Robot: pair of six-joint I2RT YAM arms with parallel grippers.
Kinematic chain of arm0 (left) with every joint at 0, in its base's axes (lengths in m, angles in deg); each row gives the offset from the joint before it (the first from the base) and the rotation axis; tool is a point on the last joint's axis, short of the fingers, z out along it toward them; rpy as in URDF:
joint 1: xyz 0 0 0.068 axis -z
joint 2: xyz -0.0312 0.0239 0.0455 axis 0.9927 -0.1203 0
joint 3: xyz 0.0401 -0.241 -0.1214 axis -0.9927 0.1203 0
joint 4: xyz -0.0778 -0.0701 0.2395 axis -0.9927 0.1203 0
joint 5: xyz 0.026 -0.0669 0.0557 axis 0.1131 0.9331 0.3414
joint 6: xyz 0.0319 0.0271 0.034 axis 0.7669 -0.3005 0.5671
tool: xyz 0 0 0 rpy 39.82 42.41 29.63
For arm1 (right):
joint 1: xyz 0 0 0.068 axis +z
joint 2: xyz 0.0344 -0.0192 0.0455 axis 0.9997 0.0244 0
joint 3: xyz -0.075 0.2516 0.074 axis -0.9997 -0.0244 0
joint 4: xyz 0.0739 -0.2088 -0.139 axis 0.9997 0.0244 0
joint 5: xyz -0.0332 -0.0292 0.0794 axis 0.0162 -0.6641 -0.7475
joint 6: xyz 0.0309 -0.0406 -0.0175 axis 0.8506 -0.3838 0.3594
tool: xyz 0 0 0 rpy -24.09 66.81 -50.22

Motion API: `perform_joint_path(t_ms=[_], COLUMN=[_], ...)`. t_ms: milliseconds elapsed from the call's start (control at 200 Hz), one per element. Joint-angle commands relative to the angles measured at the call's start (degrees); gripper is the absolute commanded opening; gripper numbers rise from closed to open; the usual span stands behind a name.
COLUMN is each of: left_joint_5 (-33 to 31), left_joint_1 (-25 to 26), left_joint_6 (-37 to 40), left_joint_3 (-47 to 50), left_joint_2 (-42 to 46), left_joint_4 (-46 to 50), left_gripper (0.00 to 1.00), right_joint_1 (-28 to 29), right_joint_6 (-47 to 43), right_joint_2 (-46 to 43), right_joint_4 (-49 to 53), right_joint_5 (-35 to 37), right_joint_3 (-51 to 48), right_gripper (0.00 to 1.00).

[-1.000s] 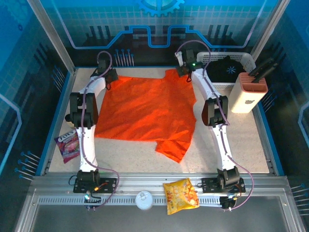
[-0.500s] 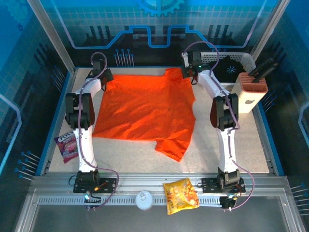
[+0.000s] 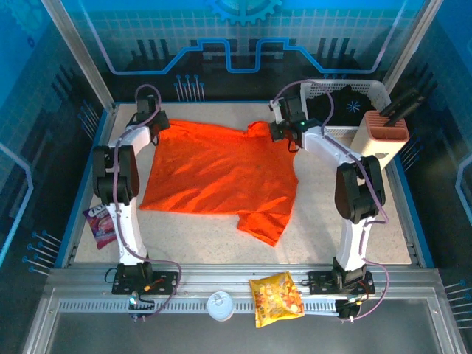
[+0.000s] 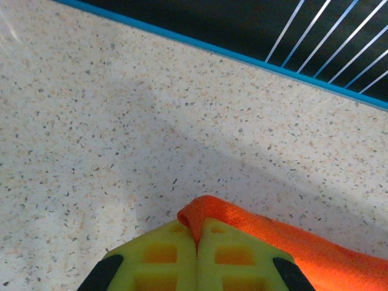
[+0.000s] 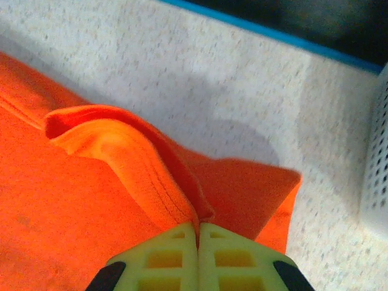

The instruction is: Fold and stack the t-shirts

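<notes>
- left fingers [image 4: 160, 257] clenched on a hem corner of the orange t-shirt [image 3: 221, 173], at the shirt's 11 o'clock
- right fingers [image 5: 233, 254] pinched tight on a raised fold of the same shirt, at its 1 o'clock
- orange t-shirt lies spread mid-table [image 3: 398, 221], one sleeve sticking out at 5 o'clock
- black shirt [image 3: 346, 110] sits in the white basket [image 3: 354, 83], table's 1 o'clock

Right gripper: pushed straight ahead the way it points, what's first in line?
Right gripper, shut on the orange t-shirt, would likely push its pinched fold onto bare table; blue rim beyond. Depth unclear.
</notes>
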Motion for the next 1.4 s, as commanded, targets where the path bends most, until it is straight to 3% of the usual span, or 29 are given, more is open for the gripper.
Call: perform_joint_path(t_ms=[0,450,751,801,856,941,1006,1071,1171,1301,1396], left_joint_5=[0.89,-1.35,-3.40,-4.21,-4.99,-6.36,-7.81,-8.47,-9.09,-9.89,-9.94], left_joint_1=[-0.37,-0.37,-0.37,-0.37,-0.37,-0.32,-0.28,-0.28,-0.28,-0.19,-0.06], left_joint_6=[1.81,2.07,3.68,3.63,3.67,3.41,3.04,3.05,3.35,2.84,1.74], left_joint_3=[2.23,12.72,11.15,11.17,11.79,13.80,15.58,17.28,19.05,19.35,18.17], left_joint_2=[4.26,7.48,6.53,6.59,7.06,8.62,10.44,12.83,16.92,22.25,25.85], left_joint_4=[-1.36,-2.06,3.81,4.58,4.57,3.56,2.43,1.34,0.49,1.61,4.54], left_gripper=[0.00,0.00,0.00,0.12,0.36,0.58,0.70,0.77,0.82,0.91,0.95], right_joint_1=[0.28,1.94,3.87,4.17,4.48,4.82,5.26,5.63,5.99,6.03,5.95], right_joint_6=[2.41,9.04,13.28,13.84,14.42,15.18,15.40,15.46,15.36,14.92,14.46], right_joint_2=[-5.05,-11.20,-10.39,-9.83,-9.18,-8.50,-8.44,-9.15,-11.72,-16.46,-17.65], right_joint_4=[-2.59,-6.78,-6.05,-5.00,-3.58,-1.23,0.42,1.96,4.16,7.24,9.44], right_joint_5=[-0.06,-1.15,-1.65,-1.44,-1.12,-1.53,-1.86,-2.86,-6.18,-8.70,-8.56], right_joint_3=[-4.36,-21.50,-26.41,-26.51,-26.36,-26.03,-26.05,-26.44,-26.94,-26.29,-23.49], right_gripper=[0.00,0.00,0.00,0.00,0.00,0.00,0.16,0.33,0.50,0.63,0.63])
